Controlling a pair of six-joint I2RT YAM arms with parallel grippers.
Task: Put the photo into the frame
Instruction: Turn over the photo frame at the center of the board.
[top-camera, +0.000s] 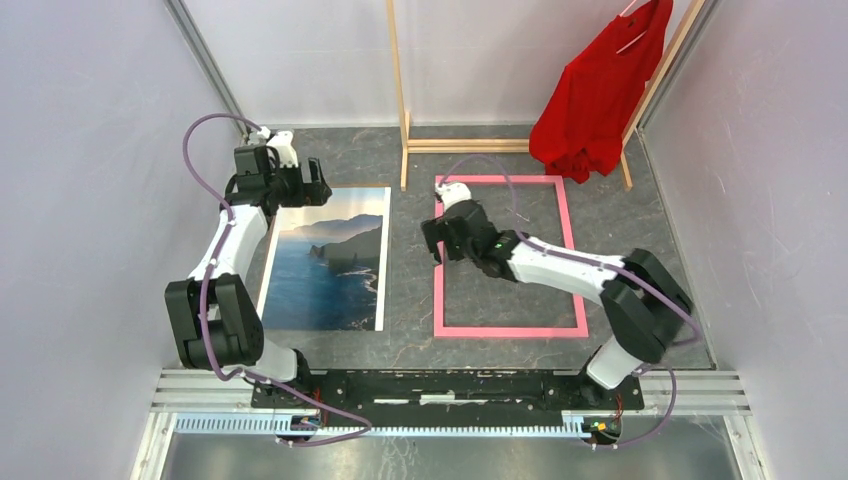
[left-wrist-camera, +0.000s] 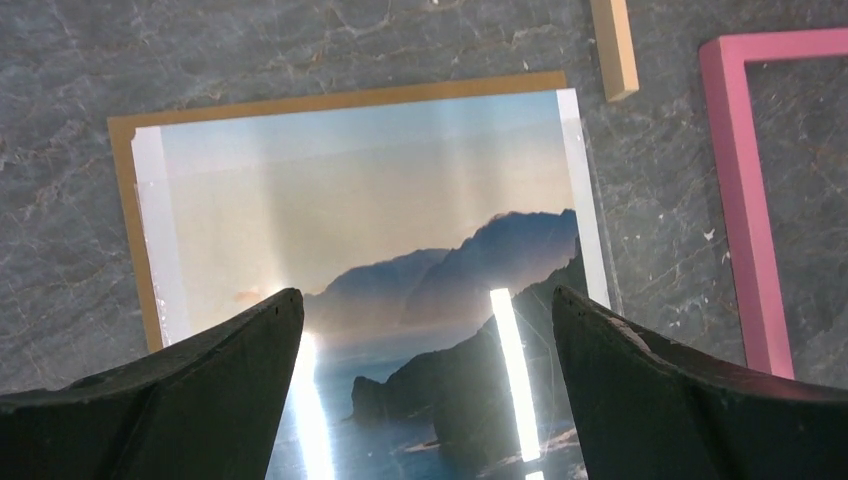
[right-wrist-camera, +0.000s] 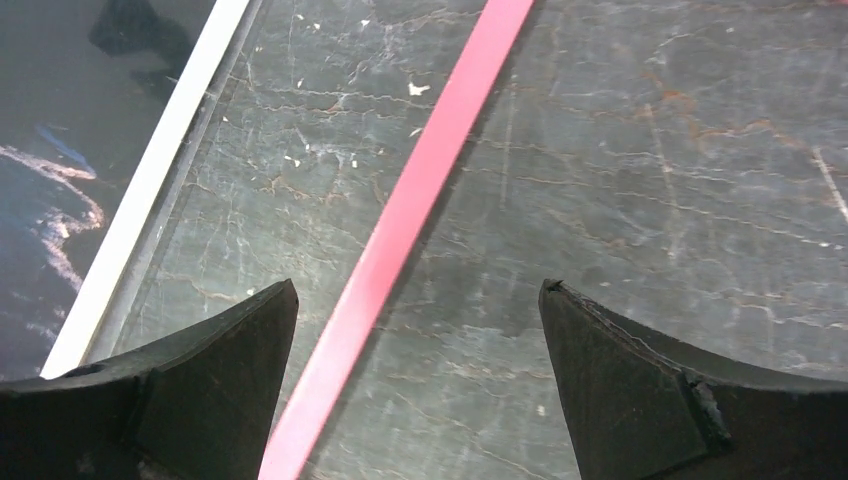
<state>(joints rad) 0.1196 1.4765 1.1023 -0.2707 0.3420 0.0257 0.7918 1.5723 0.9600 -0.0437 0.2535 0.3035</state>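
photo (left-wrist-camera: 370, 200) beneath spread left hand (left-wrist-camera: 425, 300)

glossy photo (left-wrist-camera: 400, 230), matt pink frame (top-camera: 562, 215), marbled stone-look table (top-camera: 410, 300).

We see the photo (top-camera: 330, 258) in blue sea, dark mountains and pale orange sky, with a white border, lying over a brown board (left-wrist-camera: 330, 98). The frame (top-camera: 510, 331) is pink. The counter (top-camera: 410, 290) is dark grey, veined like marble. At upper right hangs a red garment (top-camera: 598, 95).
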